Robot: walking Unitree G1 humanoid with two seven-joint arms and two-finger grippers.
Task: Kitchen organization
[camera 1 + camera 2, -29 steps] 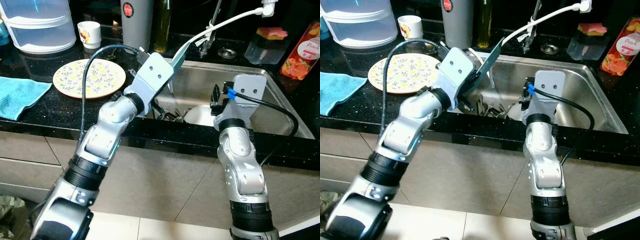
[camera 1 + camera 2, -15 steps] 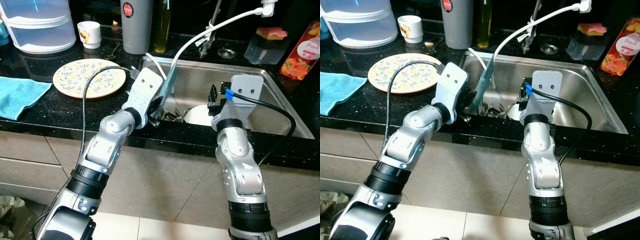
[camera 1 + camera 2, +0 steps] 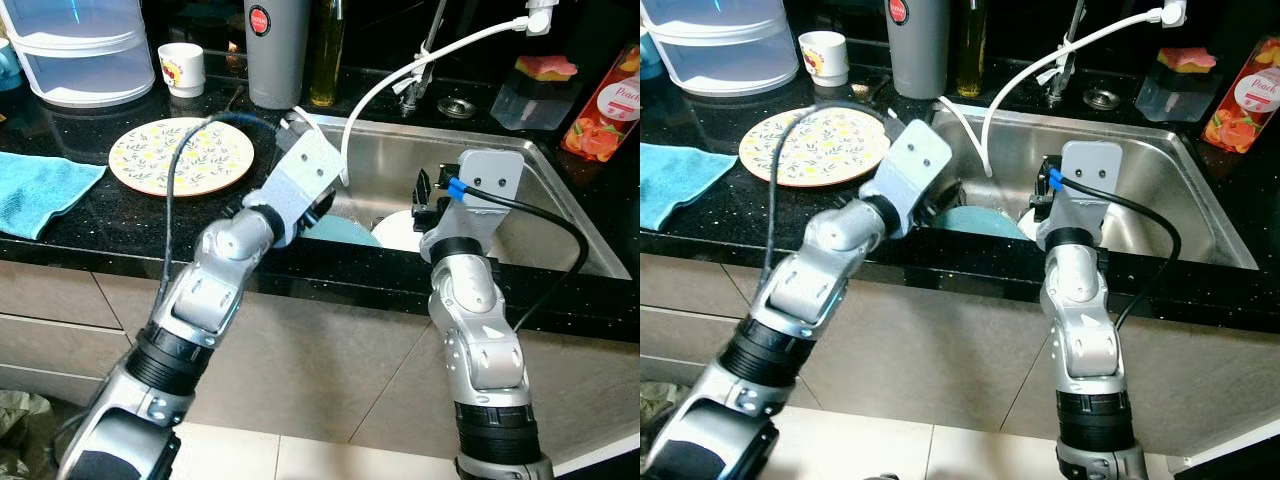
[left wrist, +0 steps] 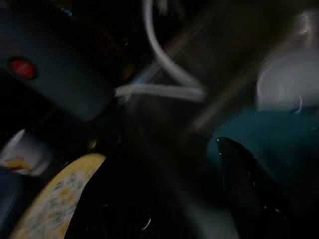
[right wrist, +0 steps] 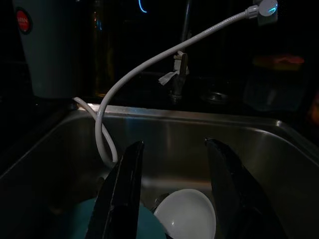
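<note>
on the black bench left of the sink lies a flowered plate, the left end effector reaches over the sink's left rim by the teal plate, its grip impossible to tell, while the right end effector hovers spread and empty above a white bowl.

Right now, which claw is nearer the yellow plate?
Left. The left claw is at the sink's left edge, just beside the yellow plate; the right claw hangs over the sink's middle, farther off.
</note>
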